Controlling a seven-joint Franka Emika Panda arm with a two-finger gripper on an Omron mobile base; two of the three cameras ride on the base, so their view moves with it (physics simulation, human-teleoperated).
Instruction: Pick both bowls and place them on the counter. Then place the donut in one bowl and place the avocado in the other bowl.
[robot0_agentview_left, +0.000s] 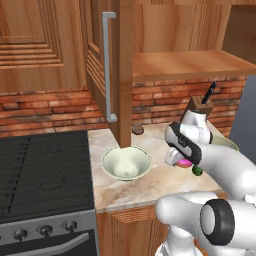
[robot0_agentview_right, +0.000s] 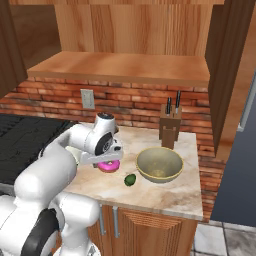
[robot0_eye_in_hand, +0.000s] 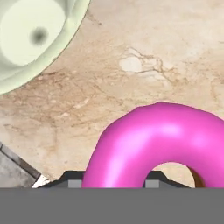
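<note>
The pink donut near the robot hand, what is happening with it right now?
The gripper holds the donut above the counter, shut on it, judging by the hand view. Both bowls already stand on the counter: the cream-white bowl and the olive-tan bowl, both empty. The avocado lies on the counter between the donut and the olive-tan bowl.

I see the donut (robot0_eye_in_hand: 162, 140) with smooth, glossy pink icing (it catches a soft highlight). The tabletop (robot0_eye_in_hand: 144, 65) under it looks like matt beige veined stone. The cream-white bowl (robot0_agentview_left: 126, 163) has a smooth glazed inside; the cabinet door (robot0_agentview_left: 107, 70) is grained wood.
</note>
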